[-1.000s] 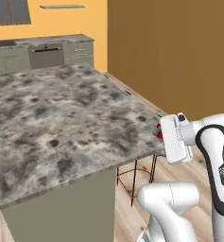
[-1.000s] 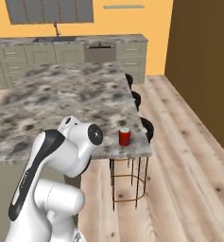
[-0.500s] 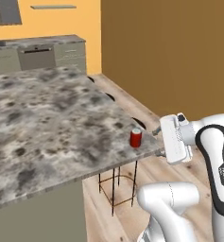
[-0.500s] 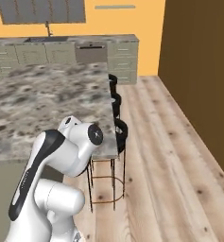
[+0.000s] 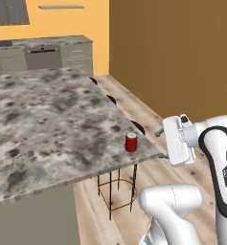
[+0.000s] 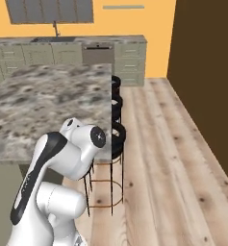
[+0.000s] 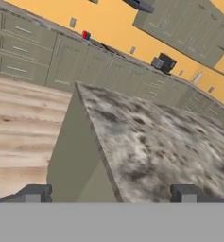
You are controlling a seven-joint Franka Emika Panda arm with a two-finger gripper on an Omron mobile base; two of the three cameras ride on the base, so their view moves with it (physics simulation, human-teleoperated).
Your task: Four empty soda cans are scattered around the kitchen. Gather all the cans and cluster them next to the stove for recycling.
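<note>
A red soda can [image 5: 130,142] stands upright on the grey marbled counter [image 5: 48,124], right of centre in the left base view, close to the counter's near right corner and just inside its edge. Below that corner a wire-legged stool [image 5: 117,189] stands on the wooden floor [image 5: 134,103], and the dark seats of two more stools peep out along the counter's right edge further up the frame.

The gripper [image 5: 160,143] hangs at the right of the left base view, beside the counter's corner and apart from the can; its jaws are spread wide with nothing between them. In the hand view the two dark fingertips [image 7: 35,194] rise far apart at the bottom, with the counter's corner and grey side panel between them.

In the hand view a small red-and-blue thing [image 7: 86,35] sits on the far cabinet run at the upper left, too small to identify. In the right base view three black stools [image 6: 116,139] line the counter's right edge at mid-frame.
</note>
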